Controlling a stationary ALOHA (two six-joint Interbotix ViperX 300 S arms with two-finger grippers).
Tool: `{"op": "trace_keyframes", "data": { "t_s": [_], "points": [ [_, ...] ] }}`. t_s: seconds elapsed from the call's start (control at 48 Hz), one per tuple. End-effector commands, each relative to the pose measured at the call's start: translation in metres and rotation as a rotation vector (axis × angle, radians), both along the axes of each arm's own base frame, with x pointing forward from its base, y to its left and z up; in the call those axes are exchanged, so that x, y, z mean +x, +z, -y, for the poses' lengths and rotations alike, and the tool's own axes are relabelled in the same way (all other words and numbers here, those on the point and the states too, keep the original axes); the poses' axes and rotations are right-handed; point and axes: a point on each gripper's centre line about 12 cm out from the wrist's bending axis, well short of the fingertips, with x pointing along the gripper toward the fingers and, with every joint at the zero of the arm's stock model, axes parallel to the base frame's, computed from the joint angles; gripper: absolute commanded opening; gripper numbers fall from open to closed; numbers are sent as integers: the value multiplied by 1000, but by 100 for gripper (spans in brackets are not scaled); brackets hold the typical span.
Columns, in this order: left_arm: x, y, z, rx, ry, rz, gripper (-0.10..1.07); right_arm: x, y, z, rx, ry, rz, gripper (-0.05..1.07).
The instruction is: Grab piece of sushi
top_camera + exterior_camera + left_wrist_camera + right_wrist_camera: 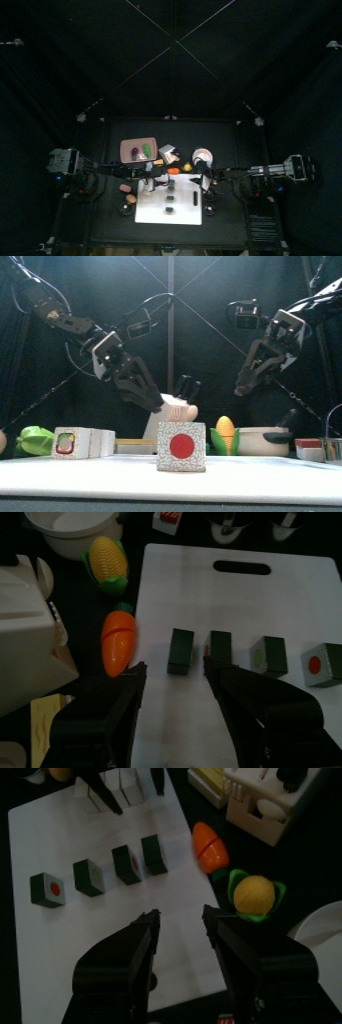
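Several sushi pieces lie in a row on a white cutting board [267, 592]. All are dark green [179, 651] and one at the end has a red dot [321, 664]. The red-dot piece [182, 446] stands nearest in the front view. My left gripper [174, 667] is open and empty, hovering above the two nearest green pieces. My right gripper [181, 916] is open and empty above the board [80, 958], short of the same row [123, 864]. Both hang above the table in the front view, left gripper [181, 391] and right gripper [247, 381].
A carrot [120, 640], a corn cob [107, 564] and a white bowl [74, 522] lie beside the board. The front view shows a green pepper [34, 439], a white box [83, 441] and a pot [263, 439]. A brown tray [138, 150] sits at the back.
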Motion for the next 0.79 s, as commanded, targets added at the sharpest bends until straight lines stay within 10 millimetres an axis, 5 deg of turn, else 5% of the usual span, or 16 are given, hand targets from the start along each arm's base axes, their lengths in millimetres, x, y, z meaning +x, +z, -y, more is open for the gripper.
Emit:
{"op": "trace_keyframes", "data": {
  "t_s": [0.0, 0.771],
  "points": [
    [13, 8, -5, 9, -3, -3, 86, 12, 11, 2, -22, -3, 10, 78],
    [45, -13, -3, 35, -47, -108, 86, 18, -6, -1, -64, -14, -123, 78]
  ]
}}
